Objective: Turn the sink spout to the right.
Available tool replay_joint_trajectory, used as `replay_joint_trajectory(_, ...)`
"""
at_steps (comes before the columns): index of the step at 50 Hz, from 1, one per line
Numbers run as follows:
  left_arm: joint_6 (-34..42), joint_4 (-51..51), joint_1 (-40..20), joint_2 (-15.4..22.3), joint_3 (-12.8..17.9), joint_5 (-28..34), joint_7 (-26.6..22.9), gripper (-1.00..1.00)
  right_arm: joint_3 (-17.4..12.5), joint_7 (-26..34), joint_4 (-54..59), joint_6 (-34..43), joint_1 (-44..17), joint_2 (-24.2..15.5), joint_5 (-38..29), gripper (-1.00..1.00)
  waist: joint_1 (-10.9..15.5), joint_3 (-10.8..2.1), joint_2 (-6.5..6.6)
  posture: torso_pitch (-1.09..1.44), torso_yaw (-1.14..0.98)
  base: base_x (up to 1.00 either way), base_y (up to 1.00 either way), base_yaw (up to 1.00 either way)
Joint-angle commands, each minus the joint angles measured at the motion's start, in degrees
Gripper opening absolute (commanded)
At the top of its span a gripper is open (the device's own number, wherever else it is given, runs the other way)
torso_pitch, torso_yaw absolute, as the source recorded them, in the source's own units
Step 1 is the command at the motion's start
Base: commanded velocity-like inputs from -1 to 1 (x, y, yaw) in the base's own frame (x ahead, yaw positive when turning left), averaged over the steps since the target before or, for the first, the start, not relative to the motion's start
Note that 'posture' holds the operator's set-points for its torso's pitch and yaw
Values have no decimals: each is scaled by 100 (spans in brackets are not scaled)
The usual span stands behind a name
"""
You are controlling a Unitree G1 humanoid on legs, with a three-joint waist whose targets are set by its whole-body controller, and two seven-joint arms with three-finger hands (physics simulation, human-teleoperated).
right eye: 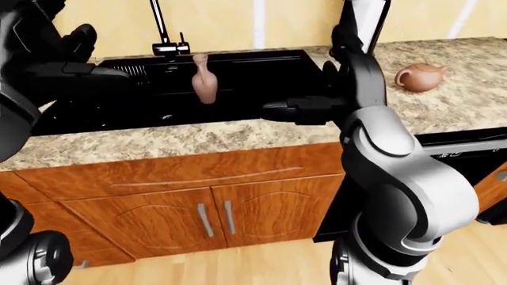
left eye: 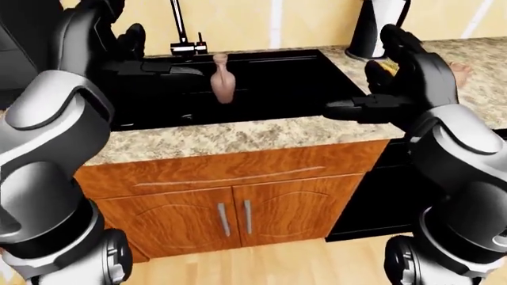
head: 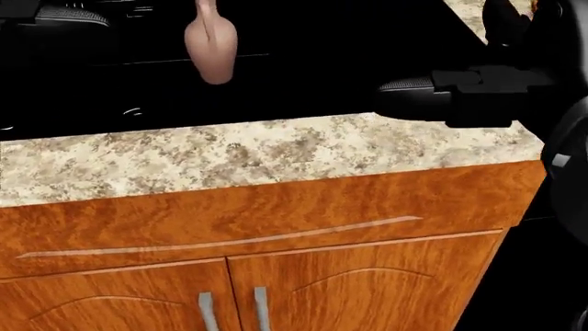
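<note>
Both my left hand point(left eye: 131, 44) and right hand point(left eye: 396, 89) are open and empty. Reaching for the far spout point(left eye: 176, 21), I may knock the vase point(left eye: 221, 83) in the sink point(left eye: 277, 89).

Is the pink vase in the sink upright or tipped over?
Upright: the vase stands in the black sink, narrow neck up.

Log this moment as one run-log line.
phase: approach | left hand: open, raised over sink | right hand: open, over counter | spout: untouched | pink vase: upright in sink
</note>
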Motion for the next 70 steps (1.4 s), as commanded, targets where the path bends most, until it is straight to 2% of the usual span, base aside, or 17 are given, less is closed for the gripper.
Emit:
replay_joint_trajectory(1,-200,-109,-197,110,147,56,51,100,-26,6,-89,-146,-153,-44,50,100,15,-108,-14,0,0,49,0,0)
replay_joint_trajectory(5,-276,-103,-124,84,105,86,26,100,11,-11,-80,-205,-102,-43,55,100,-63,-257,449,0,0,48,0,0)
replay_joint_trajectory(8,-260,-122,-114,73,109,88,22,100,35,-16,-64,-218,-102,-50,55,100,-17,-115,452,0,0,49,0,0)
replay_joint_trajectory(16,-207,-74,-186,111,158,52,30,100,36,-6,-41,-206,-142,-77,61,100,180,-188,91,0,0,49,0,0)
replay_joint_trajectory(19,-275,-25,-160,118,124,84,11,100,49,16,-38,-178,-149,-118,61,100,226,-278,-227,0,0,49,0,0)
replay_joint_trajectory(20,-286,-34,-137,118,116,94,2,100,71,22,-44,-178,-140,-127,45,100,198,-443,-433,0,0,49,0,0)
replay_joint_trajectory(21,-280,-29,-145,113,122,93,5,100,45,-8,-82,-101,-180,-104,52,100,165,-186,-273,0,0,49,0,0)
replay_joint_trajectory(22,-277,-25,-160,113,118,93,3,100,53,-14,-81,-84,-190,-91,47,100,221,-80,-360,0,0,49,0,0)
replay_joint_trajectory(24,-234,-35,-194,122,139,73,14,100,62,-1,-62,-100,-196,-93,31,100,113,-190,-289,0,0,49,0,0)
replay_joint_trajectory(30,-305,21,-180,136,115,119,-24,100,120,32,53,-154,-233,-117,-71,100,-1,-173,-34,0,0,49,0,0)
replay_joint_trajectory(34,-315,22,-176,131,109,134,-37,100,142,53,62,-159,-249,-120,-148,100,-57,-344,407,0,0,10,0,0)
replay_joint_trajectory(36,-294,3,-175,132,130,126,-37,100,139,46,28,-100,-255,-112,-188,100,-46,-70,460,0,0,0,0,0)
replay_joint_trajectory(41,-270,-4,-186,131,140,116,-27,100,197,122,30,-189,-179,-89,-301,100,-115,30,192,0,0,0,0,0)
replay_joint_trajectory(44,-308,0,-155,125,122,132,-35,100,220,190,20,-190,-132,-82,-393,100,-56,-242,5,0,0,-16,0,0)
replay_joint_trajectory(46,-292,-30,-140,117,128,126,-29,100,221,221,21,-190,-131,-75,-433,100,1,-221,-222,0,0,0,0,0)
replay_joint_trajectory(55,-240,-58,-124,115,187,71,-23,100,309,337,-23,-219,-71,-6,-671,100,98,-196,61,0,0,0,0,0)
replay_joint_trajectory(70,8,178,-278,195,232,-150,256,100,367,652,-32,-38,-259,14,-1147,100,73,-224,120,0,0,0,0,0)
